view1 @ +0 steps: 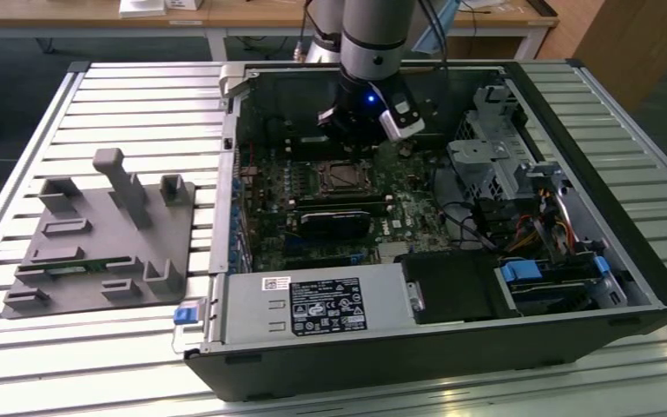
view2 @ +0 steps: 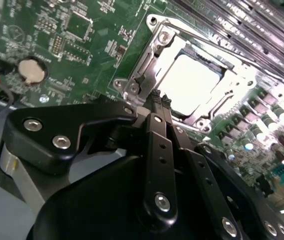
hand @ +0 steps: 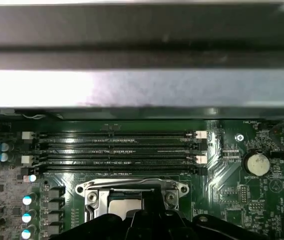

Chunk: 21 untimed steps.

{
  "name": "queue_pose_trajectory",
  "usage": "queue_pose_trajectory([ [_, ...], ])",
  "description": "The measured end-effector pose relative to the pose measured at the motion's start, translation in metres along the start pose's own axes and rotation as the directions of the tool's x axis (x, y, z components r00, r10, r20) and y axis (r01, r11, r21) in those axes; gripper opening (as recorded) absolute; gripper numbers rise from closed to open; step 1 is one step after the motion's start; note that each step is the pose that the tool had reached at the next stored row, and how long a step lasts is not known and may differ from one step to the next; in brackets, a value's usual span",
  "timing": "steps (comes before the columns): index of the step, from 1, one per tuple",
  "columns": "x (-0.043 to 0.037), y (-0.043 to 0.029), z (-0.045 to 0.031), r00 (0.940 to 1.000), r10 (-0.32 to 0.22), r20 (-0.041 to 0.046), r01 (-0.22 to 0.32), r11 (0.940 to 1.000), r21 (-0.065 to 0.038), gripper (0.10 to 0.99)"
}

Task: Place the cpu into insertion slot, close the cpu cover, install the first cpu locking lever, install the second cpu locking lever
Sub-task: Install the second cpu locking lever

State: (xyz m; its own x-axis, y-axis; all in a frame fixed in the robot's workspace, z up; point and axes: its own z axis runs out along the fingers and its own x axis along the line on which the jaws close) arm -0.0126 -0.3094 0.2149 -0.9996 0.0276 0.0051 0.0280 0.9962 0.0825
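Note:
The cpu point(view2: 191, 82), a pale silver square, lies in the insertion slot point(view1: 343, 178) on the green board. The cpu cover point(view2: 155, 54), a silver frame, lies flat around it, and the chip shows through its window. A thin metal lever point(view2: 196, 31) runs along one side of the frame; I cannot tell whether it is latched. My gripper point(view2: 160, 96) is shut with nothing between its fingers, its tips at the frame's corner just beside the chip. In the exterior view the gripper point(view1: 354, 139) hangs over the socket's far edge. The cover point(hand: 132, 187) also appears in the first wrist view.
The open computer case point(view1: 611, 217) walls in the board on all sides. Memory slots point(hand: 112, 150) run just beyond the socket, with a coin battery point(hand: 255, 163) to one side. A black card point(view1: 333, 219) and the power supply point(view1: 310, 304) lie nearer. A grey fixture block point(view1: 102, 234) stands at the exterior view's left.

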Motion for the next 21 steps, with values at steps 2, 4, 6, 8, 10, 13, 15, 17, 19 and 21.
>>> queue_pose_trajectory([
  [2,0.0,0.0006,-0.0077,1.0,0.0,0.0,0.0,1.0,0.0,0.106],
  [4,0.0001,0.0013,-0.016,1.0,0.0,-0.0001,0.0,1.0,0.0,0.106],
  [6,0.0001,0.0018,-0.0215,1.0,0.0,-0.0001,0.0,1.0,0.0,0.106],
  [8,0.0002,0.0015,-0.0224,1.0,0.0,0.0002,0.0,1.0,0.002,0.106],
  [10,0.0002,0.0,-0.0226,1.0,0.0,0.0,0.0,1.0,0.003,0.106],
  [13,0.0,-0.0053,-0.0231,1.0,0.0,0.0001,0.0,1.0,0.004,0.106],
  [15,-0.0001,-0.0091,-0.0233,1.0,0.0,0.0001,0.0,1.0,0.004,0.106],
  [17,-0.0002,-0.0125,-0.0236,1.0,0.0,0.0001,0.0,1.0,0.004,0.106],
  [19,-0.0003,-0.0162,-0.024,1.0,0.0,0.0001,0.0,1.0,0.004,0.106],
  [21,-0.0003,-0.0191,-0.0242,1.0,0.0,0.0001,0.0,1.0,0.004,0.106],
])
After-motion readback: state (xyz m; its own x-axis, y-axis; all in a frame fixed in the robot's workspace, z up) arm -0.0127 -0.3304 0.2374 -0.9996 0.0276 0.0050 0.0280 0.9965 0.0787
